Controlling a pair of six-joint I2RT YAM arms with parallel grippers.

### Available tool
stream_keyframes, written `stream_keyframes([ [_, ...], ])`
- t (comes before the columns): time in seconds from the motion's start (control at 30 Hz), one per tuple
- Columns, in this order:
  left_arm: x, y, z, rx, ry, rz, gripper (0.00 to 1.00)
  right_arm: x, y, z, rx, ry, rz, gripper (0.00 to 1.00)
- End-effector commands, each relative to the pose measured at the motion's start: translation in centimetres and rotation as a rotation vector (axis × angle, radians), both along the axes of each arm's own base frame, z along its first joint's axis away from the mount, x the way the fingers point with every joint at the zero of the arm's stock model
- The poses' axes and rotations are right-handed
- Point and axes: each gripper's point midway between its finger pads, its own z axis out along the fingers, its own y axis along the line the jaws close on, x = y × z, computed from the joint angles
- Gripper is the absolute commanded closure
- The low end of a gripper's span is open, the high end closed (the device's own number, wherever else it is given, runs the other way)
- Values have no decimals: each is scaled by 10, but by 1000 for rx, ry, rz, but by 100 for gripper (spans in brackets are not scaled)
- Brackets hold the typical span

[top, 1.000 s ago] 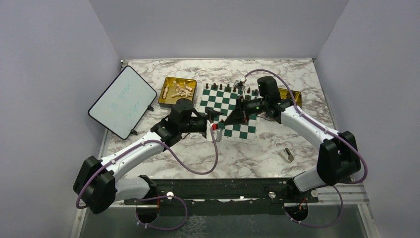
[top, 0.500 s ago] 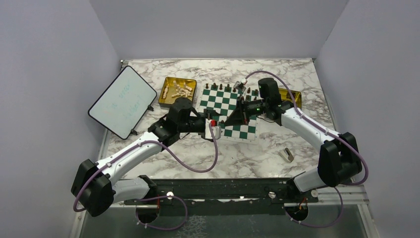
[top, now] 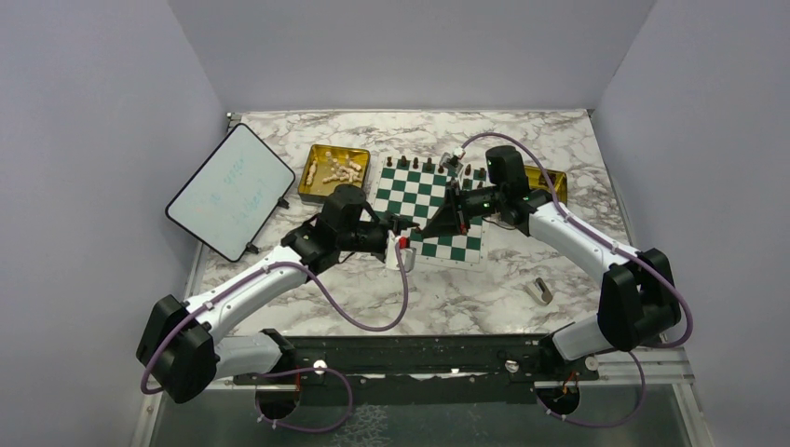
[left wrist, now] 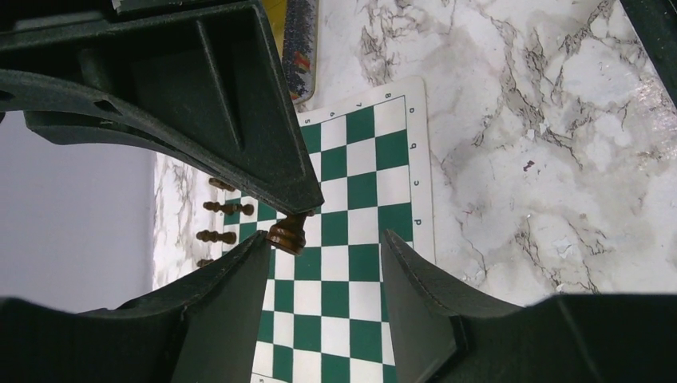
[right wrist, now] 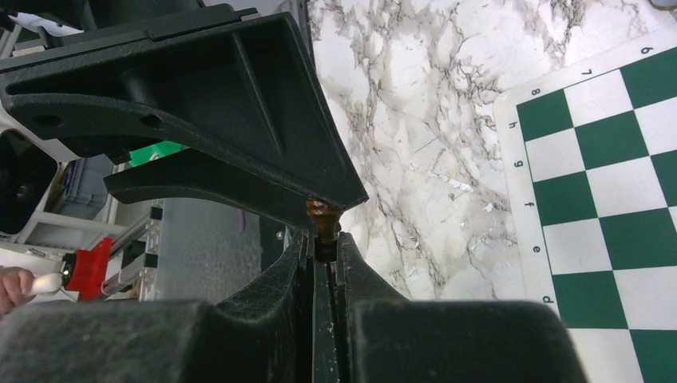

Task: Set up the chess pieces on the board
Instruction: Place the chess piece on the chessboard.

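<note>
The right gripper (right wrist: 323, 239) is clenched on a dark brown chess piece (right wrist: 322, 214), pinching its upper part so the wider base shows past the fingertips. It holds the piece in the air over the near part of the chessboard mat (top: 407, 191), which lies towards the far edge of the bench (top: 466, 289), about midway between the left and right edges.

The left gripper (left wrist: 323, 267) hangs right against it with its jaws spread wide and nothing between them. In the left wrist view the held piece sits at the mouth of that opening, closer to one finger than to the other.

A row of dark pieces (top: 403, 162) stands along the board's far side, and the cream pieces (top: 340, 170) lie heaped in the gold tray (top: 335, 147) beside the board's far-left corner. The step looks like a hand-over of one dark piece, or its carry to a square; which one cannot be told.

The setup seems early, as no cream piece stands on the board. A hand-over would call for the left jaws to centre on the piece and close before the right lets go; otherwise the piece must go down upright on its square.
</note>
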Motion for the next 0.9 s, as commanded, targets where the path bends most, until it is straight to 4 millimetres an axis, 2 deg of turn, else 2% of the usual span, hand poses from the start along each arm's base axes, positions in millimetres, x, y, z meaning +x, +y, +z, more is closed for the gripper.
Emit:
stream_keyframes([
  [0.0, -9, -8, 7, -7, -22, -74, 46, -5, 3, 8, 33, 2, 37, 89],
  [0.17, -7, -10, 9, -8, -36, -76, 45, -3, 4, 6, 26, 23, 36, 89],
  [0.27, -6, -12, 11, -9, -34, -76, 49, -2, 4, 5, 22, 31, 34, 89],
  [0.53, 0, -14, 8, -3, 37, -25, 69, 4, 4, 3, -7, 30, -16, 89],
  [0.7, 10, -11, 4, 1, 133, 91, 80, 16, 2, 12, -22, 3, -116, 89],
  [0.87, 22, -11, 9, -57, 257, 231, 90, 35, 0, 22, -15, 10, -283, 88],
])
